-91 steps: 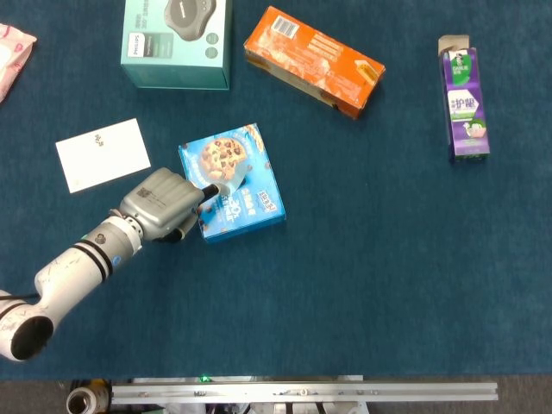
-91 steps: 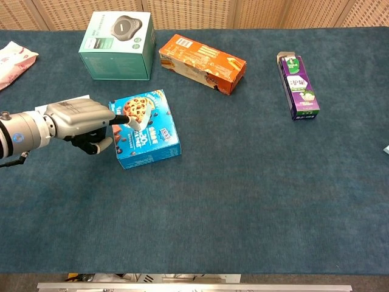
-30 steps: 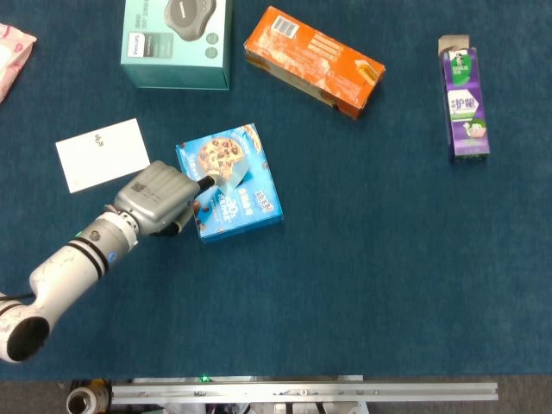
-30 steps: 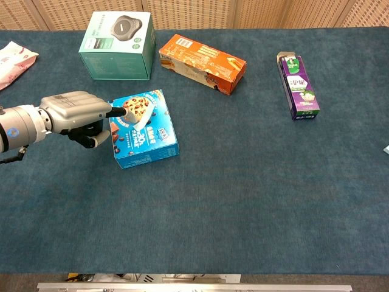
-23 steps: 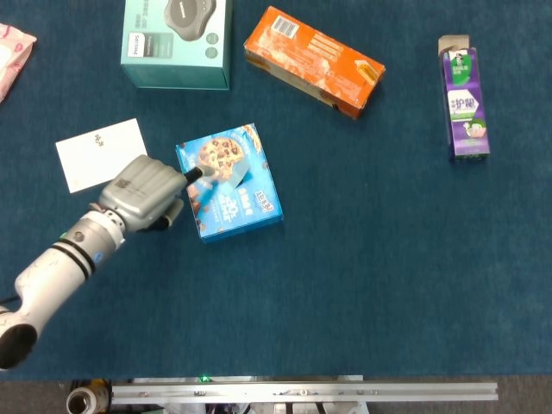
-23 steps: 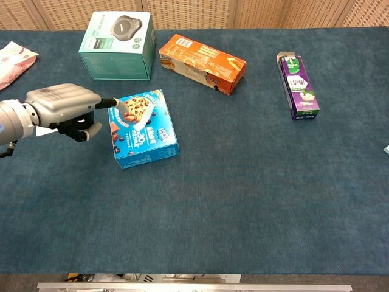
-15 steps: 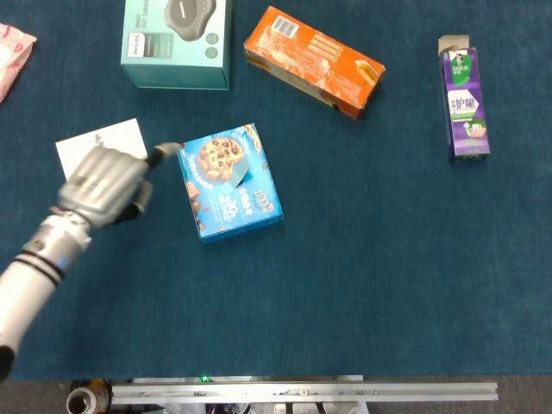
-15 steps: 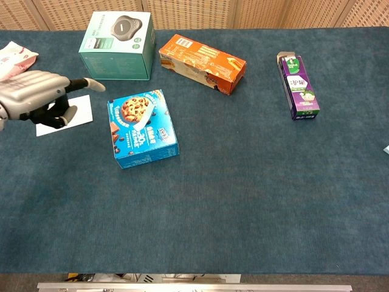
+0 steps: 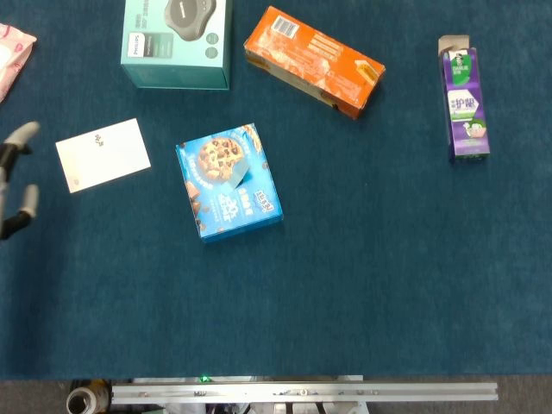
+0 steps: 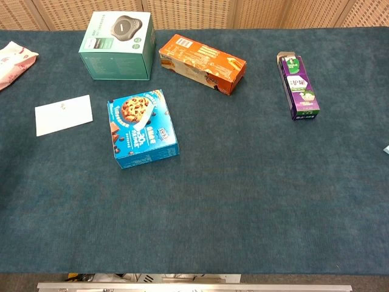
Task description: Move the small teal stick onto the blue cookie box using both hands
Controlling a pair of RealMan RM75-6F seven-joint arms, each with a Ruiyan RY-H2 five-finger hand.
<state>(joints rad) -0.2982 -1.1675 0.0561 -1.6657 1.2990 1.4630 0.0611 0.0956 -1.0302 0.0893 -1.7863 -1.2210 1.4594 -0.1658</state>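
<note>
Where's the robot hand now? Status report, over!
Left robot hand at picture edge, fingers apart, empty. Right robot hand unseen. Small teal stick lies on blue cookie box.

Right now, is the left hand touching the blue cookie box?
Apart. In the head view the left hand sits at the far left edge, with the white card and bare table between it and the blue cookie box.

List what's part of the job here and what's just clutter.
Job: blue cookie box; left robot hand, at the frame edge, empty. Teal stick: can't make it out.
Clutter: green box, orange box, purple carton, white card, pink packet.
</note>
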